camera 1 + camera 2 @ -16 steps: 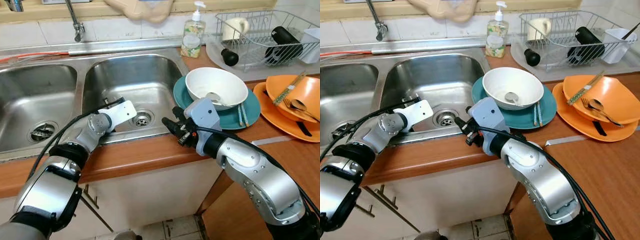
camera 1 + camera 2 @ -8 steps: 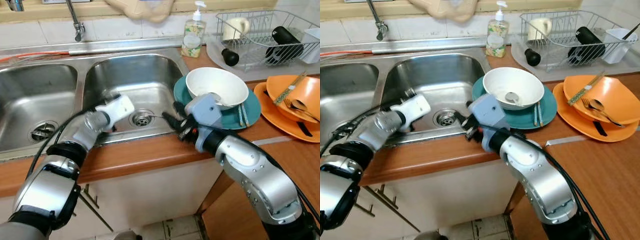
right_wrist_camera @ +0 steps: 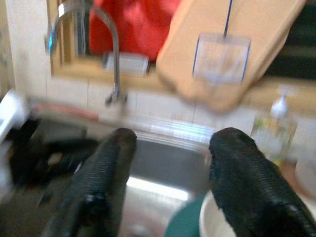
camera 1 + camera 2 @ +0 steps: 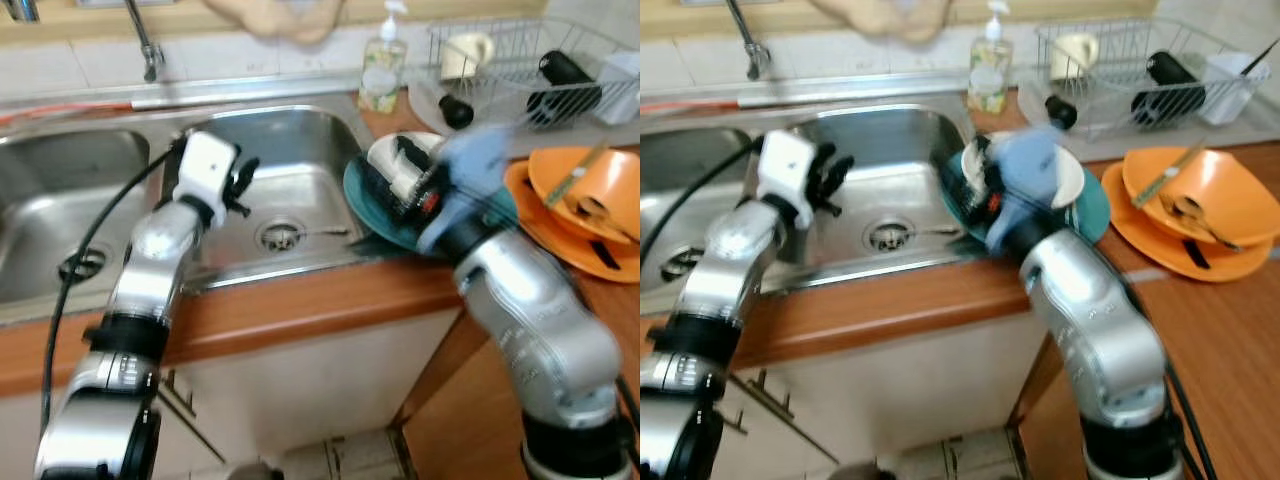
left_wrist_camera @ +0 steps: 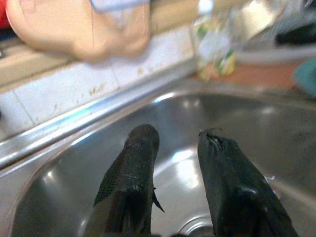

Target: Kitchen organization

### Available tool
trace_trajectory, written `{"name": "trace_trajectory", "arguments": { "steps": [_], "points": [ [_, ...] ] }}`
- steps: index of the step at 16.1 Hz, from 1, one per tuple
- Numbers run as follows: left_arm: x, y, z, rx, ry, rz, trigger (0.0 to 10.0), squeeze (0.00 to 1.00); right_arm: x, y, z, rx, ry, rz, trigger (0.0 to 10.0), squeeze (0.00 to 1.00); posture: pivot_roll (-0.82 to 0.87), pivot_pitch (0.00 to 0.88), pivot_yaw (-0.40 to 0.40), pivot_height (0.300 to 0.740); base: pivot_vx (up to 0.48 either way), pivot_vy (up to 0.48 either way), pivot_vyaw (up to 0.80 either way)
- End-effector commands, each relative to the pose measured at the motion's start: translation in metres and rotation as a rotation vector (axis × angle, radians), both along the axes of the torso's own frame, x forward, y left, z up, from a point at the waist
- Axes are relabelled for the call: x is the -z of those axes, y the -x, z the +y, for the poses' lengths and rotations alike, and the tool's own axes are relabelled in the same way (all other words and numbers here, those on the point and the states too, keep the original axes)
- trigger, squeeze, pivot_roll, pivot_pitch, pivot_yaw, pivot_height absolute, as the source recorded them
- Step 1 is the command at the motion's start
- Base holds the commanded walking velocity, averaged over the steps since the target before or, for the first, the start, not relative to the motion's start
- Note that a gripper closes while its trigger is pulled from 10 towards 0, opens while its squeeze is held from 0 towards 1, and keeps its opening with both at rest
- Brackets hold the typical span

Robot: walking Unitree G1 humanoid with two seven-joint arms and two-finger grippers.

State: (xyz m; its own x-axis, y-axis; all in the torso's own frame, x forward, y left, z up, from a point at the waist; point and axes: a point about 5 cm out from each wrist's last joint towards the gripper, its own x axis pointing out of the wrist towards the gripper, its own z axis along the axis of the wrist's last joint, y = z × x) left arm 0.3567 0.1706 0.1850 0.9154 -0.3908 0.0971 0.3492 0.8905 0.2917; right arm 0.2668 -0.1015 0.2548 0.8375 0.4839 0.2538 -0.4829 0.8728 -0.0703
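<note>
Now we hold both grippers, left [image 4: 243, 178] and right [image 4: 385, 190], empty with fingers apart, the left over the sink [image 4: 300, 140] and the right over the bowl, seemingly about to reach the bowl [image 4: 1072, 180] at the worktop's [image 4: 300, 300] front edge.

You see a white bowl [image 4: 400, 165] on a teal plate [image 4: 372, 205] beside the right gripper's [image 3: 170, 163] black fingers, orange plates [image 4: 585, 200] beyond, and a steel-grey sink [image 5: 276, 128] around the left gripper [image 5: 175, 140].

The bowl [image 4: 400, 160] sits on a plate [image 4: 365, 200] right of the sink [image 4: 290, 160], dish rack [image 4: 520, 60] behind.
</note>
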Motion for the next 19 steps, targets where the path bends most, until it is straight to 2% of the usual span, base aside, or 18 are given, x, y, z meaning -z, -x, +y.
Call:
{"name": "trace_trajectory", "arguments": {
  "steps": [1,2,3,4,5,7,9,10,11,12,15,16,17,19],
  "points": [
    [-0.012,0.004,-0.002,0.027,0.02,-0.046,10.0,0.0,-0.006,0.003,-0.003,0.003,-0.035,-0.028,10.0,1.0,-0.03,0.0,0.036,0.74,0.0,0.0,0.0],
    [-0.013,0.017,-0.002,0.082,0.053,-0.021,10.0,0.0,-0.007,0.004,-0.01,0.028,-0.047,-0.03,10.0,1.0,-0.03,0.0,0.038,0.74,0.0,0.0,0.0],
    [-0.013,0.02,-0.002,0.095,0.058,-0.016,10.0,0.0,-0.006,0.004,-0.011,0.035,-0.046,-0.027,10.0,1.0,-0.03,0.0,0.038,0.74,0.0,0.0,0.0],
    [-0.013,0.03,-0.004,0.162,0.1,0.007,10.0,0.74,0.0,0.002,-0.02,0.087,-0.034,-0.001,10.0,1.0,-0.03,0.0,0.039,0.74,0.0,0.0,0.0],
    [-0.012,0.046,-0.009,0.245,0.138,0.036,10.0,1.0,0.006,-0.001,-0.036,0.192,-0.052,0.026,10.0,1.0,-0.03,0.0,0.036,0.74,0.0,0.0,0.0],
    [-0.01,0.059,-0.013,0.288,0.132,0.05,10.0,1.0,0.009,-0.003,-0.046,0.244,-0.092,0.053,10.0,1.0,-0.03,0.0,0.036,0.74,0.0,0.0,0.0],
    [-0.007,0.069,-0.015,0.286,0.131,0.062,10.0,1.0,0.015,-0.001,-0.051,0.251,-0.086,0.078,10.0,1.0,-0.03,0.0,0.042,0.74,0.0,0.0,0.0],
    [-0.005,0.075,-0.017,0.294,0.134,0.078,10.0,0.18,0.02,0.0,-0.052,0.24,-0.069,0.102,10.0,1.0,-0.03,0.0,0.042,0.74,0.0,0.0,0.0],
    [-0.002,0.081,-0.02,0.307,0.137,0.099,10.0,0.0,0.024,0.003,-0.051,0.209,-0.056,0.127,10.0,0.54,-0.03,0.0,0.041,0.74,0.0,0.0,0.0],
    [0.001,0.085,-0.022,0.316,0.13,0.119,10.0,0.0,0.028,0.005,-0.05,0.197,-0.046,0.142,10.0,0.0,-0.03,0.0,0.043,0.74,0.0,0.0,0.0],
    [0.007,0.096,-0.031,0.343,0.126,0.157,10.0,0.0,0.044,0.006,-0.056,0.237,0.004,0.221,10.0,0.0,-0.03,0.0,0.043,0.74,0.0,0.0,0.0],
    [0.009,0.098,-0.034,0.353,0.118,0.166,10.0,0.0,0.048,0.006,-0.057,0.239,0.005,0.241,2.8,0.0,-0.03,0.0,0.042,0.74,0.0,0.0,0.0],
    [0.01,0.1,-0.037,0.36,0.112,0.172,10.0,0.0,0.051,0.006,-0.057,0.235,-0.005,0.259,0.0,0.0,-0.03,0.0,0.042,0.74,0.0,0.0,0.0],
    [0.012,0.103,-0.038,0.364,0.104,0.187,10.0,0.0,0.057,0.007,-0.056,0.24,-0.017,0.279,0.0,0.0,-0.03,0.0,0.039,0.74,0.0,0.0,0.0]
  ]
}}
